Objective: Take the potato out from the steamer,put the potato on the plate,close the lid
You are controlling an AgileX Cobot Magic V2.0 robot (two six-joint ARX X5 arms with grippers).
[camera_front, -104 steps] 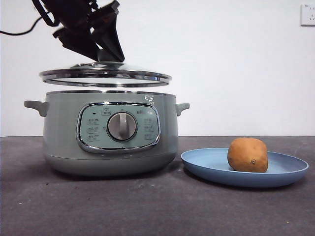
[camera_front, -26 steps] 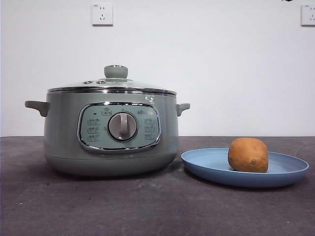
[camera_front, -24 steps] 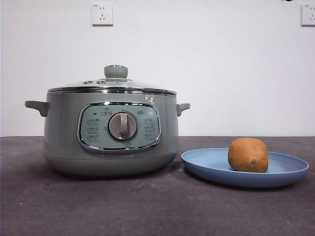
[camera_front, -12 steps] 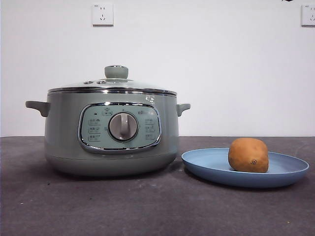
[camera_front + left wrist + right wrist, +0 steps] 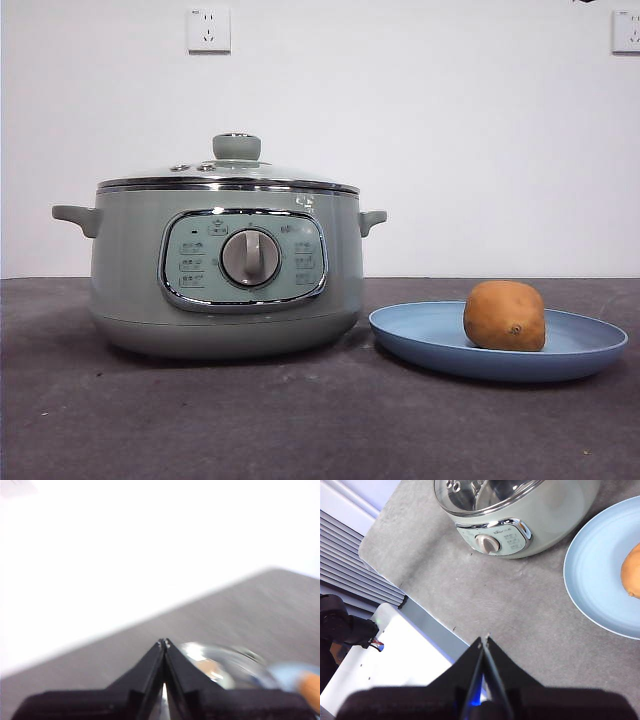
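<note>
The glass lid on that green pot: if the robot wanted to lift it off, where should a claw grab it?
Probably by the round pale-green knob at the centre of the domed glass lid, coming straight down from above. The knob stands upright and proud of the dome, narrow enough to pinch, while the lid's steel rim sits flush on the sage-green steamer pot, leaving no edge to catch.

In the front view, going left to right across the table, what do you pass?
Steamer with the lid closed on top → plate → potato, which lies around the plate's middle.
</note>
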